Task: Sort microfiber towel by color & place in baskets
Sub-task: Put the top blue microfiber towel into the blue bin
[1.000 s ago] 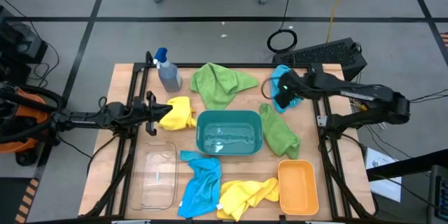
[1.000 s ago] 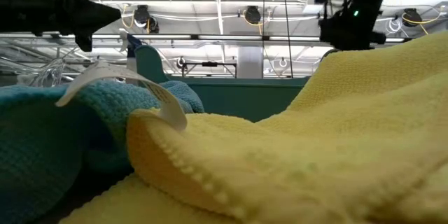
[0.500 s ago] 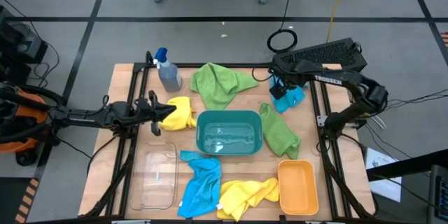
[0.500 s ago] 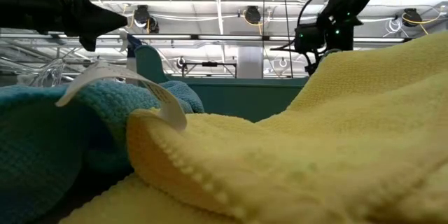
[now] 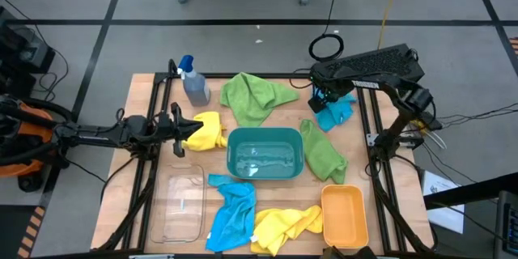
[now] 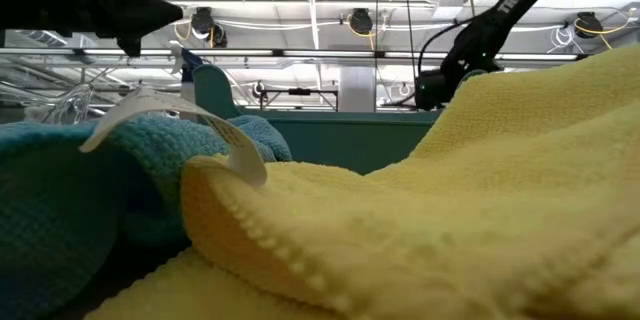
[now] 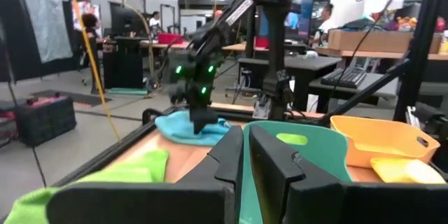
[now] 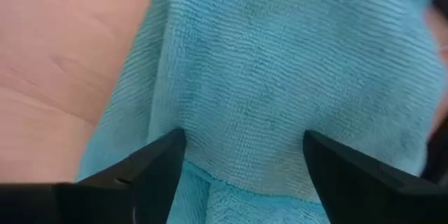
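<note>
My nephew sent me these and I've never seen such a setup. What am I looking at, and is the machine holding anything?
It is a table robot with two dark arms, each ending in two-finger jaws. One picture looks straight down, one sits at table height behind a yellow towel, and two come from cameras on the wrists.

On the table lie blue, green and yellow towels, a teal basket, an orange basket, a clear basket and a spray bottle.

The right gripper is down over a blue towel at the far right corner, jaws open astride it, not yet gripping. The left gripper waits shut beside another yellow towel, holding nothing.
</note>
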### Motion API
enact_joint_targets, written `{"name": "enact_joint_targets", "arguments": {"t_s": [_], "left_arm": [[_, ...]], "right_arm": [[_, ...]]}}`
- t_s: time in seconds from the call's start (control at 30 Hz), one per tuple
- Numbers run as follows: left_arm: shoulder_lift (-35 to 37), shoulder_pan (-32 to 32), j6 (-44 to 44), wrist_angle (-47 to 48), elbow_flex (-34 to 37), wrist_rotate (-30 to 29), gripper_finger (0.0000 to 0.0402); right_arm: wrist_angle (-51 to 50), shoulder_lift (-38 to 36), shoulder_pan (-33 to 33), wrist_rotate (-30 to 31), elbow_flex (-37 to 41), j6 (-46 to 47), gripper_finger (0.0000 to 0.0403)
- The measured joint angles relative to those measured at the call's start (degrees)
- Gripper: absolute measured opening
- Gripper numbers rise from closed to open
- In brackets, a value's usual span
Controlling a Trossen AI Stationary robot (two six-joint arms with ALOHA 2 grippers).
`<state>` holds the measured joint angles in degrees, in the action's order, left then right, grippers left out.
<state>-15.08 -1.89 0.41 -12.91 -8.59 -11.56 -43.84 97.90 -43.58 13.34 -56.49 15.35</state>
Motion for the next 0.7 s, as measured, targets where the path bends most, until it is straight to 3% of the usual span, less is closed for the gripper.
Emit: {"name": "enact_joint_targets", "arguments": {"t_s": [0.27,0.63,0.7], "left_arm": [[-1.8,0.0,3.6,-0.3,-0.5,0.1,0.0032],[-2.6,0.0,4.6,-0.3,-0.5,-0.3,0.0032],[-2.6,0.0,4.6,-0.3,-0.5,-0.4,0.0032]], "right_arm": [[0.3,5.2,1.0,2.5,-0.4,0.4,0.0223],[2.3,5.6,1.7,3.4,-0.1,1.5,0.0024],[2.1,5.3,1.7,3.4,-0.1,1.3,0.001]]}}
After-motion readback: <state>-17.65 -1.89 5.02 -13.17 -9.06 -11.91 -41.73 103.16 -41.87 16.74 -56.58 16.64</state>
